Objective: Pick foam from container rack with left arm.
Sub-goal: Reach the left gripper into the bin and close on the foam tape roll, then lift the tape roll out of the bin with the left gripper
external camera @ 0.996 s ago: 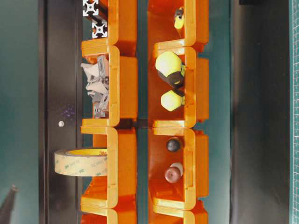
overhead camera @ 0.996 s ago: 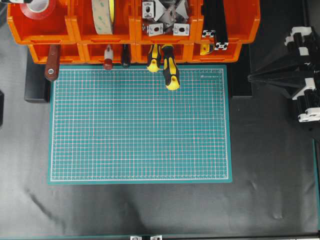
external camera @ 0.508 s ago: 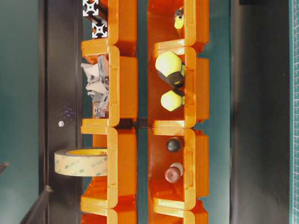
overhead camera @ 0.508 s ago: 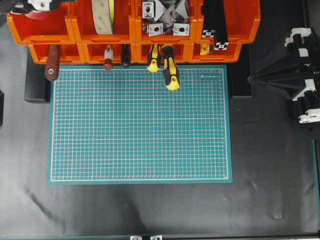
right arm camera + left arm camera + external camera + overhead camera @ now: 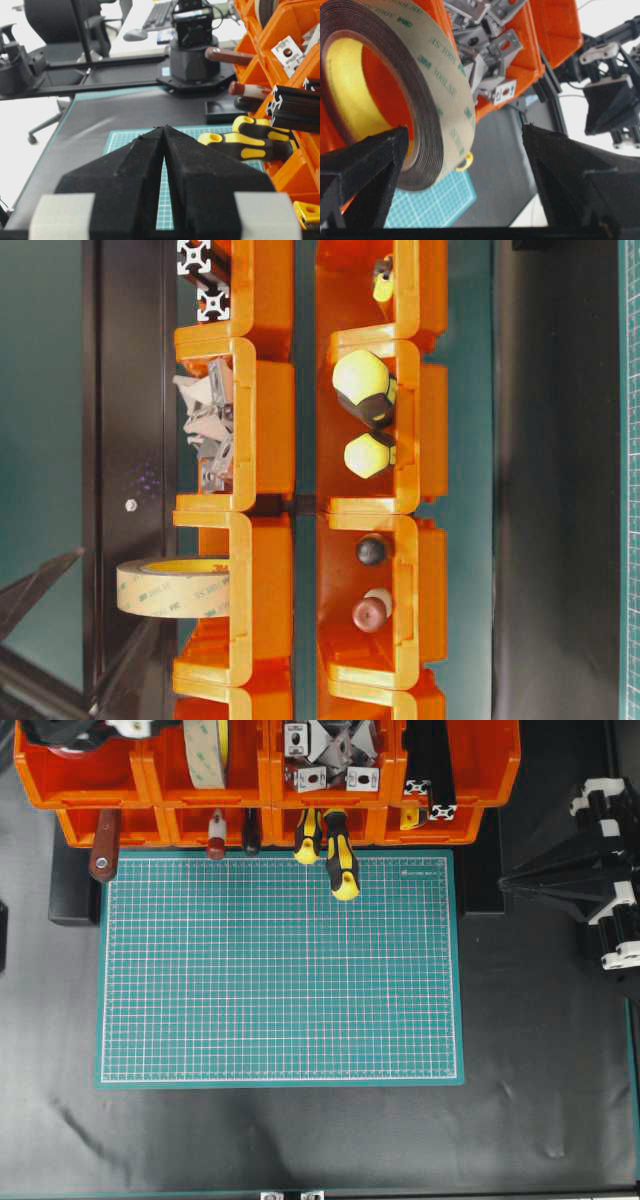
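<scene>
The foam roll (image 5: 205, 750) stands edge-on in the second upper bin of the orange container rack (image 5: 270, 790). In the left wrist view it is a black ring with a yellow inner band (image 5: 395, 85), close in front. My left gripper (image 5: 465, 127) is open. Its left finger (image 5: 365, 165) is in front of the roll's open centre, and its right finger (image 5: 570, 170) is well clear to the right. The left arm (image 5: 70, 730) is at the rack's top left. In the table-level view, black fingers (image 5: 40, 590) reach toward the roll (image 5: 175, 587). My right gripper (image 5: 505, 880) is shut and empty.
A red tape roll (image 5: 60, 750) lies mostly hidden under the left arm. Metal brackets (image 5: 330, 750) and black extrusions (image 5: 430, 760) fill the neighbouring bins. Yellow-black screwdrivers (image 5: 340, 860) and a wooden handle (image 5: 103, 850) stick out over the green mat (image 5: 280, 980).
My left arm has moved down at the rack's top edge, over the red tape bin. Its fingers have come into the table-level view beside the foam roll. The right arm drifted slightly.
</scene>
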Controlling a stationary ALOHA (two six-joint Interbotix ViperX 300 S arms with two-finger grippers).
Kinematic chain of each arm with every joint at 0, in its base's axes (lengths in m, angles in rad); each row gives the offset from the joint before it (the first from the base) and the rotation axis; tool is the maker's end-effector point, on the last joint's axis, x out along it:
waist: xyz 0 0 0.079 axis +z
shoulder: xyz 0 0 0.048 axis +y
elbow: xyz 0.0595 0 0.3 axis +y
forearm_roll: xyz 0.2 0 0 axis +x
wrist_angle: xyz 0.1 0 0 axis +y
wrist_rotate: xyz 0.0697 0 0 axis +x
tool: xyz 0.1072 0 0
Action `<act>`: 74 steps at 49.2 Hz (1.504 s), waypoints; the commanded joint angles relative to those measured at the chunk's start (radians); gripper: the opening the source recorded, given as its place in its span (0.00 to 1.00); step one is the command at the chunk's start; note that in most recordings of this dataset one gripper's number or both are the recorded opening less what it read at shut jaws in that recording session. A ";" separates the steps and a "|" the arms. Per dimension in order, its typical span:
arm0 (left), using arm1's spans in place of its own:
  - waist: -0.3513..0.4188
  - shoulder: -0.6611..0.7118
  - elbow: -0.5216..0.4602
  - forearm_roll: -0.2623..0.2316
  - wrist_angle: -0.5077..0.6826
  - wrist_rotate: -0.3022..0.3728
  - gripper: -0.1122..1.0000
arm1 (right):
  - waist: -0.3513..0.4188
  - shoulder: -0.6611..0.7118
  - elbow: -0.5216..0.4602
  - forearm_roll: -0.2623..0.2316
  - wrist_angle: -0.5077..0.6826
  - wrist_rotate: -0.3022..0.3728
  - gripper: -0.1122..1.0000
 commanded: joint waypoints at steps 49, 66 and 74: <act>-0.012 0.008 -0.002 0.003 -0.337 -0.015 0.33 | 0.032 0.005 -0.035 0.003 -0.002 0.002 0.09; -0.221 -0.012 -0.018 0.006 -0.606 0.069 0.33 | 0.032 0.005 -0.035 0.006 -0.002 0.002 0.09; -0.385 -0.015 0.008 0.006 -0.574 0.213 0.33 | 0.032 -0.003 -0.037 0.006 -0.002 0.002 0.09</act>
